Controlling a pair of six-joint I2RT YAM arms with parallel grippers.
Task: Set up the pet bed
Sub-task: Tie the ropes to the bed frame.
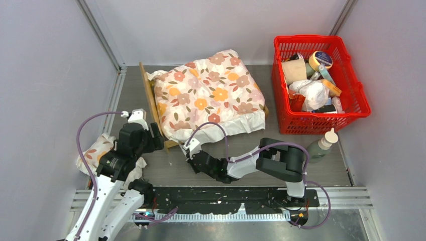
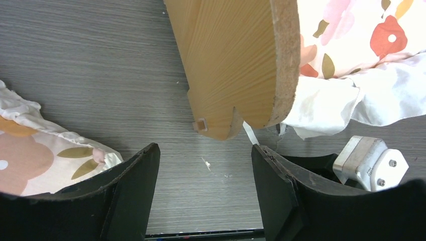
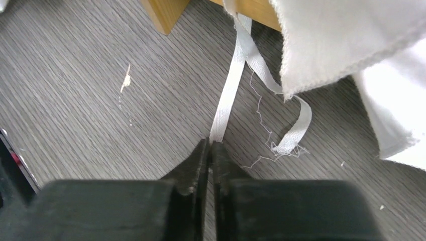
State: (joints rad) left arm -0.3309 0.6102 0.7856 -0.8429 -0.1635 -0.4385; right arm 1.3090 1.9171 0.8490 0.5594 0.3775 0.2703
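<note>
The pet bed (image 1: 148,93) stands mid-table, its light-wood headboard on the left, and a floral cushion (image 1: 208,93) covers its sleeping surface. My left gripper (image 1: 156,138) is open just in front of the headboard's lower corner (image 2: 236,60), with only bare table between its fingers (image 2: 135,191). My right gripper (image 3: 210,145) lies low at the bed's near edge. It is shut on a white tie ribbon (image 3: 228,95) that hangs from under the wooden frame (image 3: 163,12) and the cushion's white underside (image 3: 341,35).
A small floral pillow (image 1: 98,150) lies on the table left of my left arm. A red basket (image 1: 361,100) full of assorted items stands at the back right, with a bottle (image 1: 321,144) in front of it. A second loose ribbon end (image 3: 296,130) curls beside the held one.
</note>
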